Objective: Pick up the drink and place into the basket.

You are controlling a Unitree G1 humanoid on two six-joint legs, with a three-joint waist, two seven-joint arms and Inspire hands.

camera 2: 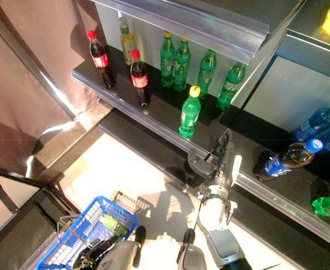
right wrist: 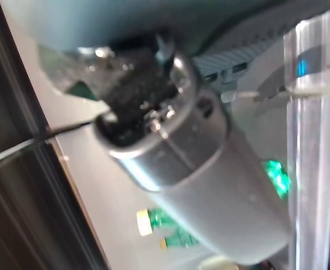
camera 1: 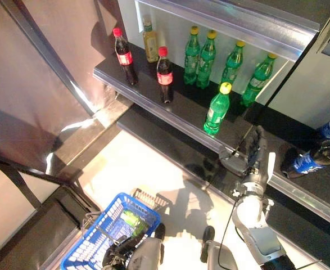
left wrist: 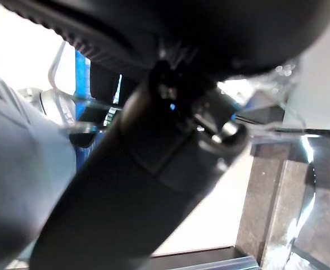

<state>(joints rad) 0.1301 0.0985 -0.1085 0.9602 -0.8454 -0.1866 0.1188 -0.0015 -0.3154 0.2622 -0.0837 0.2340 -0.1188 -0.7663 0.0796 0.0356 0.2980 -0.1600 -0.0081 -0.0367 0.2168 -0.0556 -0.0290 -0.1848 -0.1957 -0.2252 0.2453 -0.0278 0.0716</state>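
Observation:
A green bottle with a yellow cap stands alone at the front of the dark shelf. My right hand is just to its right and a little below, at the shelf's front edge. Its fingers are straight, point up toward the shelf and hold nothing. The blue basket hangs at the lower left with a green drink inside. My left hand is shut on the basket's wire handles. A strip of the basket shows in the left wrist view.
Green bottles stand in a row at the back of the shelf. Two red-capped cola bottles and a yellow drink stand to the left. Dark bottles with blue labels stand on the same shelf at the right.

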